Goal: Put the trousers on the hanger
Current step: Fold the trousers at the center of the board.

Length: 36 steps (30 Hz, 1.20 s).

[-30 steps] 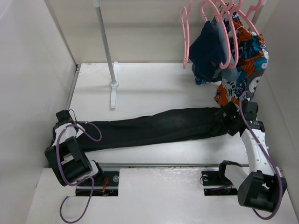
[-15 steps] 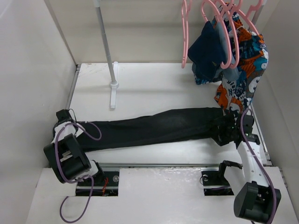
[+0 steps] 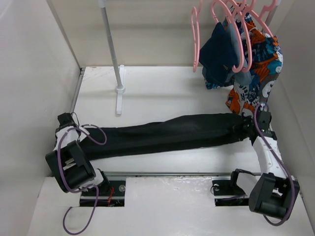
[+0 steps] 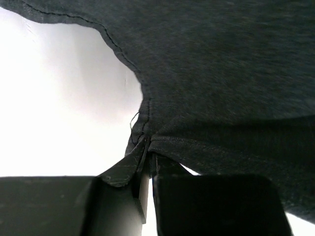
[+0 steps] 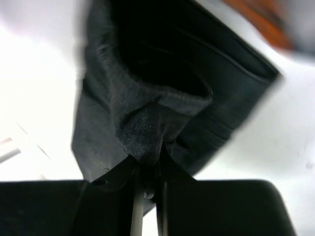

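Note:
The black trousers (image 3: 162, 135) lie stretched across the table from left to right. My left gripper (image 3: 74, 133) is shut on their left end; in the left wrist view its jaws (image 4: 147, 152) pinch a seam of the trousers (image 4: 221, 73). My right gripper (image 3: 248, 127) is shut on the right end, where a bunched fold of the trousers (image 5: 162, 73) sits between its fingers (image 5: 147, 167). An empty pink hanger (image 3: 195, 44) hangs from the rail at the back right, above and behind the right gripper.
A white rack pole (image 3: 112, 49) stands on its base (image 3: 119, 93) at the back left. Beside the empty hanger, other pink hangers carry a navy garment (image 3: 219, 51) and a patterned garment (image 3: 256, 69). White walls close in both sides.
My right gripper has shut on the trousers' right end, after its arm lowered slightly at that end. The left gripper stays shut at the left end.

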Motion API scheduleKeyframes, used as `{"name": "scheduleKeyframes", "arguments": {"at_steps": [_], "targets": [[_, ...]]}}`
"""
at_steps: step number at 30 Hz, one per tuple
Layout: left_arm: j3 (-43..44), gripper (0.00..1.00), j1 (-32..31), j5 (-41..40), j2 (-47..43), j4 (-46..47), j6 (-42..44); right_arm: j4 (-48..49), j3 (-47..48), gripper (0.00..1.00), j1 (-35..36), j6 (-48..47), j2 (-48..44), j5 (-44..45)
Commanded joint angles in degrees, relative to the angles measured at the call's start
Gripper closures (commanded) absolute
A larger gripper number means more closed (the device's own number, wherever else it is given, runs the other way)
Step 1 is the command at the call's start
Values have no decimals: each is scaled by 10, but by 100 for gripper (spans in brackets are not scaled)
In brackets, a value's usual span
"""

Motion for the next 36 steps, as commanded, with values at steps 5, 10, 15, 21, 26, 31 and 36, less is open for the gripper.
{"name": "scheduleKeyframes", "arguments": {"at_steps": [5,10,15,21,26,31,36], "targets": [[71,100,4,9,3,10,-28,72,189,100,0,-306,24,80],[94,100,4,15,9,15,-41,50,227,100,55,-437,68,90],[71,100,4,10,2,15,-41,-43,115,93,39,-302,32,206],[24,98,4,-8,-3,-6,-22,-76,-3,13,-25,-131,-112,178],[5,56,4,-39,-3,-25,-16,-140,86,10,-25,-117,-112,263],[98,47,4,-27,9,-78,-75,-84,148,38,-16,-255,-107,278],[228,44,4,14,37,-207,-147,-40,155,52,55,-312,-73,212]]}}
